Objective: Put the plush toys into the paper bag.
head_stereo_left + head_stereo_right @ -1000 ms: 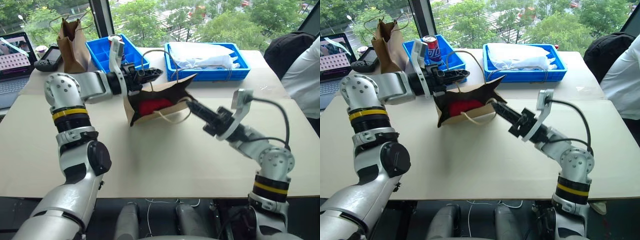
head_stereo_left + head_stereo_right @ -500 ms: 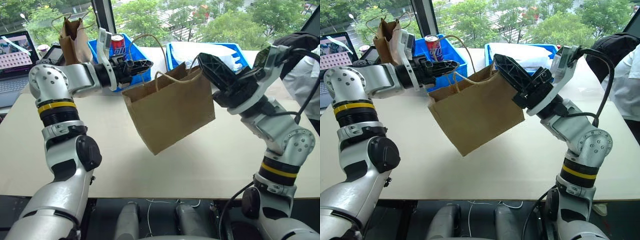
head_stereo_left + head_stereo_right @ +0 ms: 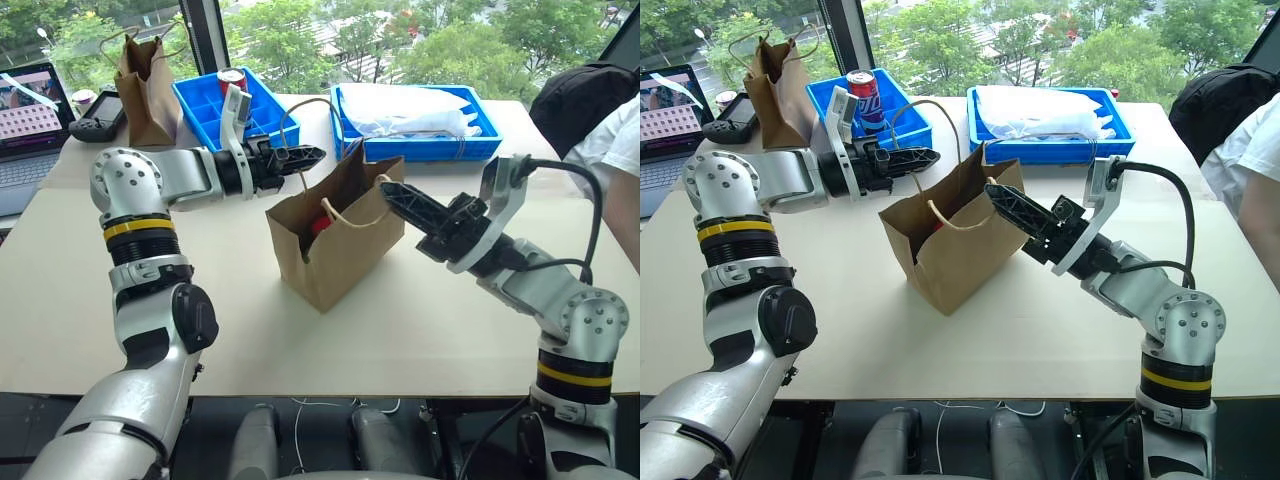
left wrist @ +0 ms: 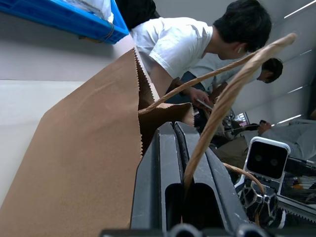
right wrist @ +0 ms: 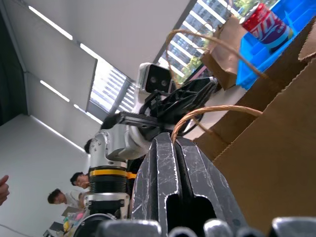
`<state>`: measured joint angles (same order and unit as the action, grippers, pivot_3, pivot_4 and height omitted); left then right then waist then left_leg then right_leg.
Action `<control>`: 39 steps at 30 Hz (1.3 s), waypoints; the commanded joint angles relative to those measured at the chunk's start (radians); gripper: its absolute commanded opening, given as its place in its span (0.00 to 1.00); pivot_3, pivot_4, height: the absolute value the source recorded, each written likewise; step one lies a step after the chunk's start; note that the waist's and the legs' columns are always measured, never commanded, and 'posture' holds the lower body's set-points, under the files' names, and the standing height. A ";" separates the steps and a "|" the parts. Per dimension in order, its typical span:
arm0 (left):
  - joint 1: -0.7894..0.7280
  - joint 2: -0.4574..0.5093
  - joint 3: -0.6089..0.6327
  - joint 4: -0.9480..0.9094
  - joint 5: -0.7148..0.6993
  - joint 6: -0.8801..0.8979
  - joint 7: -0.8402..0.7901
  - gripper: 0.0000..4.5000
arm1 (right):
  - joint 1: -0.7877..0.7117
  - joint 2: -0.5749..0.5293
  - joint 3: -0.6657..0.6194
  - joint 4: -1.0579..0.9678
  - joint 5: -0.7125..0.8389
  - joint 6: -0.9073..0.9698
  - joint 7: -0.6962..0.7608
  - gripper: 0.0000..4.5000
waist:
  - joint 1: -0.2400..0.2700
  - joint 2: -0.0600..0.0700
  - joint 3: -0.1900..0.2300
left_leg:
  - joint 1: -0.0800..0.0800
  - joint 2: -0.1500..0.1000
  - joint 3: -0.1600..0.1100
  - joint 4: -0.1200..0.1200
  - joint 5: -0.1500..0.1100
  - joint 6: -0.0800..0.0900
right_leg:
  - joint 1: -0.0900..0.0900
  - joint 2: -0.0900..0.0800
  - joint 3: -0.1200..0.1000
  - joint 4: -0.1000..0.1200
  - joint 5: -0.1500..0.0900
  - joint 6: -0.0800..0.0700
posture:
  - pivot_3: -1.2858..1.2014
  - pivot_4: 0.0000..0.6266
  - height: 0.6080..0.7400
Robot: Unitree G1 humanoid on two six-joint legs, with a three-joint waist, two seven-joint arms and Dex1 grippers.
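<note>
The wide brown paper bag (image 3: pixel 345 255) stands on the table, mouth up and leaning a little. Inside its opening a red plush toy (image 3: pixel 321 223) shows partly; the rest of the bag's inside is hidden. My left gripper (image 3: pixel 316 154) reaches in from the left above the bag's rear rim, shut on one twisted handle loop (image 4: pixel 232 89). From the right, my right gripper (image 3: pixel 387 189) meets the front rim, shut on the other handle (image 5: pixel 207 111). Both handles run between the closed fingers in the wrist views.
A narrow tall brown bag (image 3: pixel 145 85) stands at the back left beside a laptop (image 3: pixel 25 115). A blue bin (image 3: pixel 205 105) with a soda can (image 3: pixel 232 82) and a blue tray (image 3: pixel 480 145) with white plastic lie behind. A person (image 3: pixel 615 150) sits at the right edge.
A second ago the bag lay on its side; both grippers lifted it by the handles into the air and have since lowered it, so it stands on the table.
</note>
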<state>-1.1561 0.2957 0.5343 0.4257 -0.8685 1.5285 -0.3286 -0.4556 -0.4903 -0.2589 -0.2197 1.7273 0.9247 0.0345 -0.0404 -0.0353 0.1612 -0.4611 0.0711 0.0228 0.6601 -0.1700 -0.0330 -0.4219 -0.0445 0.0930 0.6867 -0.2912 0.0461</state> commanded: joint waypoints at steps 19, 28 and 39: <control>-0.022 0.221 -0.021 -0.052 -0.069 -0.013 -0.226 0.97 | -0.020 -0.195 -0.112 0.009 0.001 0.018 0.093 0.87 | 0.000 0.000 0.000 | 0.000 0.000 0.000 0.000 0.000 0.000 | 0.000 0.000 0.000 0.000 0.000 0.000 | 0.52 0.24 0.62; 0.190 0.465 -0.232 -0.166 0.077 -0.472 -0.699 1.00 | 0.038 -0.430 -0.264 0.063 -0.125 0.021 0.218 0.99 | 0.005 0.000 0.000 | 0.000 0.000 0.001 -0.001 0.000 0.000 | 0.001 0.000 0.000 -0.001 0.000 0.000 | 0.52 0.24 0.62; 0.631 0.504 -0.267 -0.431 0.173 -0.912 -0.955 1.00 | 0.347 -0.557 -0.048 -0.345 -0.715 -0.140 0.559 0.46 | 0.022 0.001 0.000 | 0.001 0.002 0.003 0.000 -0.001 0.003 | 0.002 0.000 0.001 -0.004 -0.001 -0.002 | 0.52 0.24 0.62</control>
<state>-0.5372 0.8127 0.2736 0.0526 -0.7029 0.6553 -1.2797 -0.0940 -1.0459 -0.3704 -0.5071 1.1188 0.8523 0.5723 -0.0183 -0.0342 0.1611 -0.4597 0.0733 0.0269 0.6600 -0.1706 -0.0293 -0.4201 -0.0443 0.0945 0.6821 -0.2920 0.0445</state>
